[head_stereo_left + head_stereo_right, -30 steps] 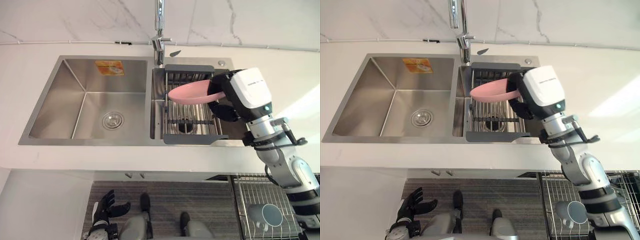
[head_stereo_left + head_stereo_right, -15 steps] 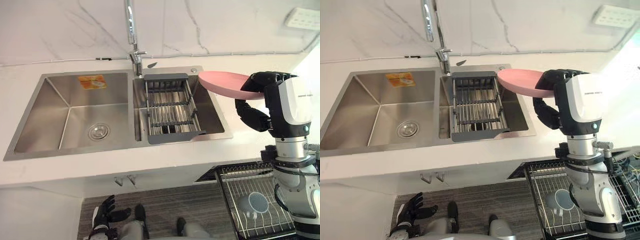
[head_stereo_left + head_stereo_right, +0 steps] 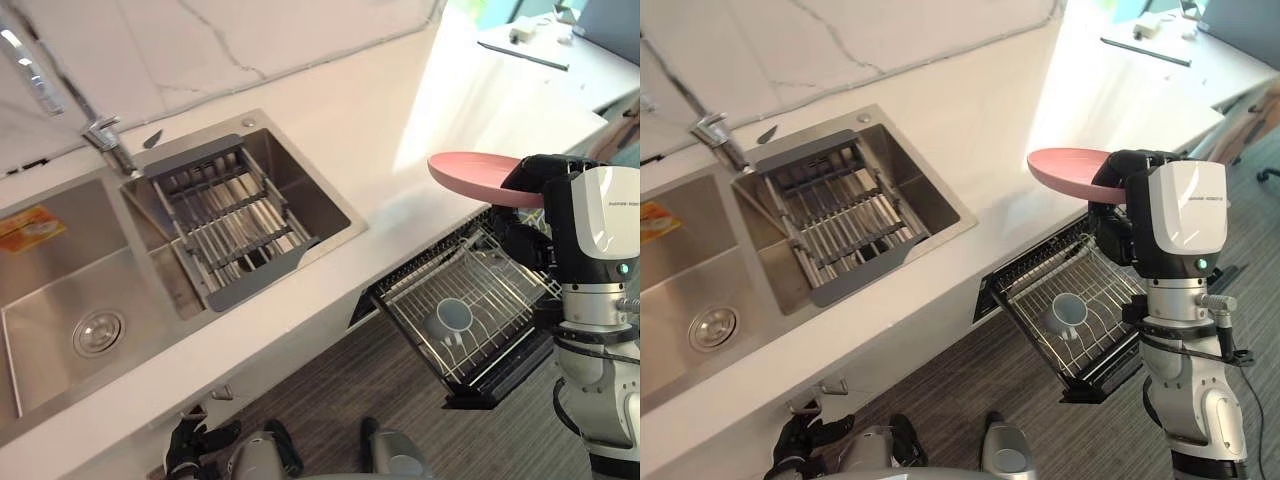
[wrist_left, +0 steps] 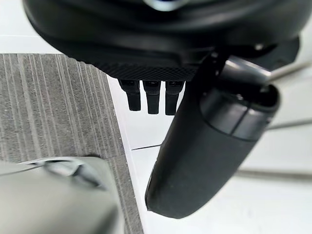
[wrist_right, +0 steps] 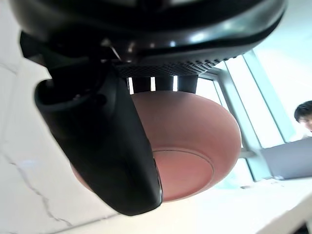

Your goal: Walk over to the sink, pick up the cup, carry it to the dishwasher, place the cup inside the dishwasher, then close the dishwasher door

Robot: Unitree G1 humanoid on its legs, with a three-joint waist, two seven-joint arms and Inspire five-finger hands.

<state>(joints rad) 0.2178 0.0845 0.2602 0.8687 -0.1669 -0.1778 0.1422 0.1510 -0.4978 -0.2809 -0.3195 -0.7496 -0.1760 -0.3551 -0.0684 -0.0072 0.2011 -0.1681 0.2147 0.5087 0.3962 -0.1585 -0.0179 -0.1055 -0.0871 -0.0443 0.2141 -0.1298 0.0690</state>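
Pink bowl (image 3: 475, 172), shallow with a little foot ring underneath, is held level in the air by the desk's (image 3: 400, 130) front edge. The right hand (image 3: 528, 180) pinches its rim, fingers curled over the top and thumb below, while the left hand (image 3: 190, 445) hangs loose and open down low. Below the bowl the dishwasher rack (image 3: 500, 300) is pulled out with a pale blue cup (image 3: 450, 318) in it, and further back the sink (image 3: 60, 300) holds a grey drain rack (image 3: 230, 220).
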